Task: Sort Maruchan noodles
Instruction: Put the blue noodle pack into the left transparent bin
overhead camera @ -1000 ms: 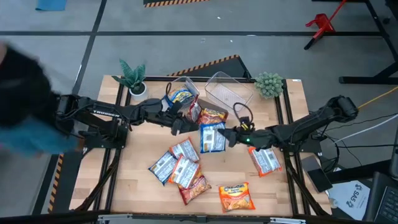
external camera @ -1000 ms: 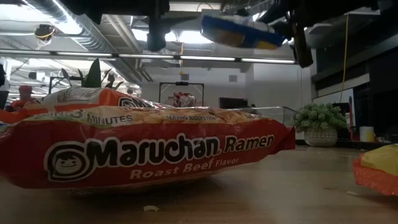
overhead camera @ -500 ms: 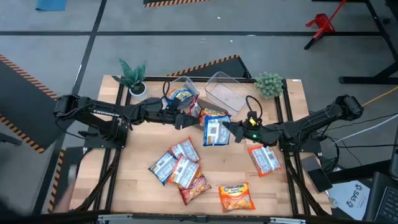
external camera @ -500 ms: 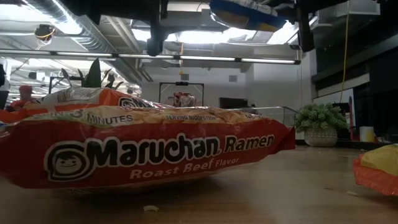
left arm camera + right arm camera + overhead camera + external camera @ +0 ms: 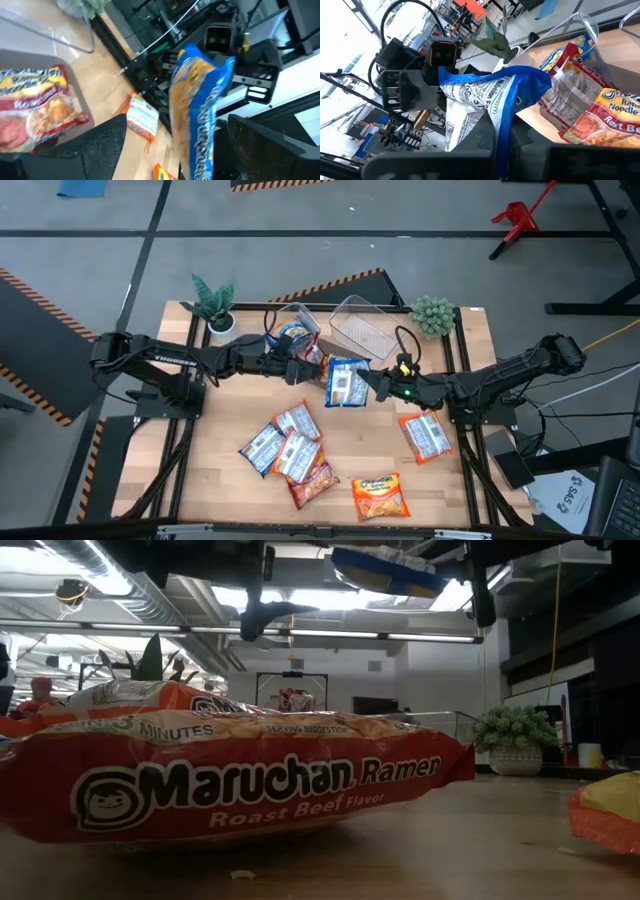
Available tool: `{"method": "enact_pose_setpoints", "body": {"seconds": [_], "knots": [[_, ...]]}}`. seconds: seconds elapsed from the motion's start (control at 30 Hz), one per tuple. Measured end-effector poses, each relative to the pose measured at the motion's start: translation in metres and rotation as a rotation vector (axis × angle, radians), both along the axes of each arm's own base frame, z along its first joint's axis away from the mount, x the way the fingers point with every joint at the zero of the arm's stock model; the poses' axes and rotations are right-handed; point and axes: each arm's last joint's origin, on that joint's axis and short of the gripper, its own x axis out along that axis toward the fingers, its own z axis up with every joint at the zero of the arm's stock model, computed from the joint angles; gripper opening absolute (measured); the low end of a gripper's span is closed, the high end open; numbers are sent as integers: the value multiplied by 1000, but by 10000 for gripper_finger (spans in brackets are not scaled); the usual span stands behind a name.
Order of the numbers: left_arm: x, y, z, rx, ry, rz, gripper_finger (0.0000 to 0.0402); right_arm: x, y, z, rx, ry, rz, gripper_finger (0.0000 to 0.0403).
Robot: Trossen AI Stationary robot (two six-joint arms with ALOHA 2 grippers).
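The right gripper [image 5: 368, 383] holds a blue packet [image 5: 345, 382] above the middle of the desk [image 5: 220, 480], its jaws clamped on one edge of the wrapper. The right wrist view shows that packet [image 5: 485, 105] pinched between the dark fingers [image 5: 485, 135], printed back outward. The left gripper [image 5: 305, 370] sits just at the packet's 9 o'clock side with jaws apart, holding nothing; in the left wrist view the blue packet [image 5: 200, 105] hangs edge-on between its two spread fingers [image 5: 100, 145].

At 12 o'clock from the held packet stand two clear bins. The nearer bin [image 5: 290, 315] contains a blue-yellow packet [image 5: 291, 335]; the other clear bin [image 5: 365, 325] lies toward 1 o'clock. An orange-red packet [image 5: 318, 360] lies at the bin's edge, partly under the left gripper.

Toward 7 o'clock, a cluster of packets [image 5: 285, 445] lies overlapping on the desk, with a red packet [image 5: 315, 483] at its near end. An orange packet [image 5: 381, 495] lies alone at 5 o'clock, and a red-white packet [image 5: 425, 435] lies at 4 o'clock, below the right arm.

A spiky potted plant [image 5: 213, 305] stands at the desk's far left corner, a round green plant [image 5: 433, 315] at the far right. In the low view a Roast Beef packet [image 5: 230, 780] fills the foreground and blocks much of the desk beyond.
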Motion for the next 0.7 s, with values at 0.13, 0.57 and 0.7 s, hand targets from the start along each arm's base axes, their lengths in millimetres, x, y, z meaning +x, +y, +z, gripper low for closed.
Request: {"method": "enact_pose_setpoints", "body": {"seconds": [0.13, 0.57, 0.7], "knots": [[2, -3, 0, 18, -11, 5, 345, 3, -9, -1, 6, 5, 5, 1], [3, -11, 8, 147, -89, 72, 346, 10, -33, 2, 9, -27, 23, 1], [3, -10, 8, 149, -86, 84, 346, 12, -35, 1, 10, -29, 26, 1]]}}
